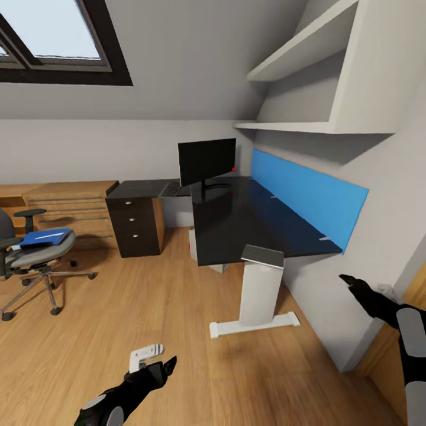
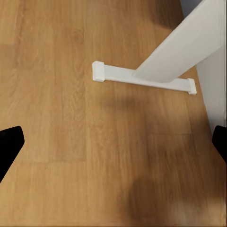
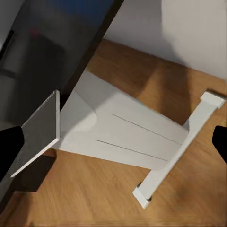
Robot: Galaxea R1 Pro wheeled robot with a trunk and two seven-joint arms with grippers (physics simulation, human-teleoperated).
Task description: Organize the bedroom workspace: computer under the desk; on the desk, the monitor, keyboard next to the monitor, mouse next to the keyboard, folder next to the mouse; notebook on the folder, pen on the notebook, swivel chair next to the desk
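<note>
The robot stood facing the desk (image 1: 248, 222) with nothing in hand, so the step looked like an approach, most likely toward fetching the folder (image 1: 44, 238), which lay on the seat of the swivel chair (image 1: 35, 254), well apart from the desk toward the room's left. The left gripper (image 1: 167, 365) hung low over the bare wooden floor (image 1: 118, 331), and in the left wrist view its dark fingertips (image 2: 9, 144) sat at opposite edges, so it was spread wide; the right gripper (image 1: 349, 281) hovered near the wall just past the desk's near end, its tips likewise far apart in the right wrist view. The monitor (image 1: 207, 161) stood at the desk's far corner, with the keyboard (image 1: 172, 189) apparently lying beside it on the far wing above the dark drawer unit (image 1: 135, 228). The next move called for turning toward the chair and closing in. The glossy black top was otherwise bare, backed by a blue panel (image 1: 307, 198), under white shelves (image 1: 307, 77) and a skylight (image 1: 59, 35)
</note>
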